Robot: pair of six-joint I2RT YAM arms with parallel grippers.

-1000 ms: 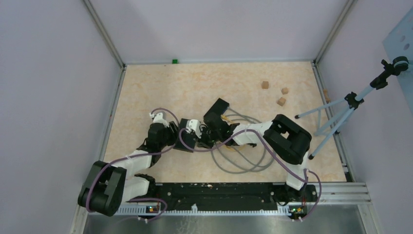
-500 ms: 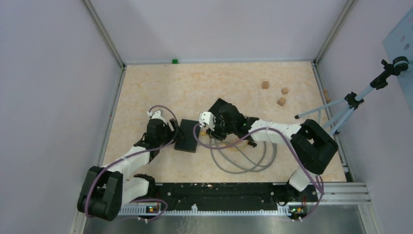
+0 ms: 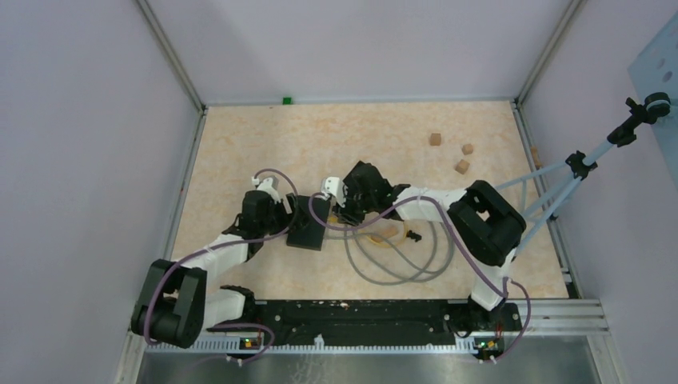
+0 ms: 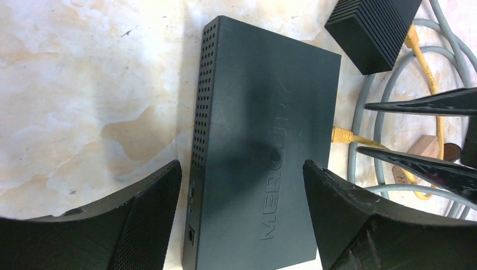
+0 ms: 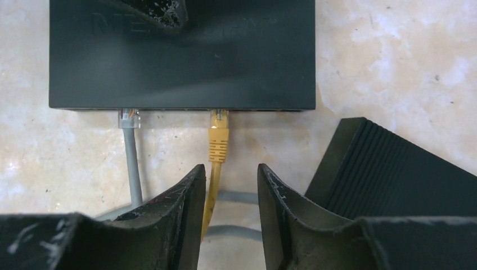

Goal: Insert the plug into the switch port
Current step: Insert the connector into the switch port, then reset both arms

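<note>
Your yellow plug [image 5: 218, 135] sits with its tip in a port [image 5: 218, 111] on the long edge of the black switch [image 5: 180, 56]. You cannot tell from here how deep it goes. Its yellow cable [image 5: 212, 194] runs straight back from the port, away from the switch.

Your right hand [image 5: 229, 169] hangs just behind the plug, lined up with it. Its fingers [image 5: 185, 219] stand narrowly apart. The yellow cable passes between them, closer to one finger, and it does not look pinched.

A grey cable [image 5: 132, 169] with a clear plug [image 5: 129, 118] meets the same edge of the switch, a few ports along from the yellow one.

Your left hand [image 4: 242, 166] is at the far side of the switch, spread wide, with one finger [image 4: 140, 225] by the switch's far edge and the other over its top face. You cannot tell whether the fingers touch it.

A ribbed black block [image 5: 388, 174] lies on the desk [image 3: 352, 136] just beside the switch's corner, near your right hand.

From above, the switch lies flat near the middle of the desk, between your two hands. The grey cable loops on the desk to its right.

Three small wooden cubes [image 3: 462, 166] sit well apart, towards the back right of the desk. A tripod [image 3: 560, 184] stands at the right edge.
</note>
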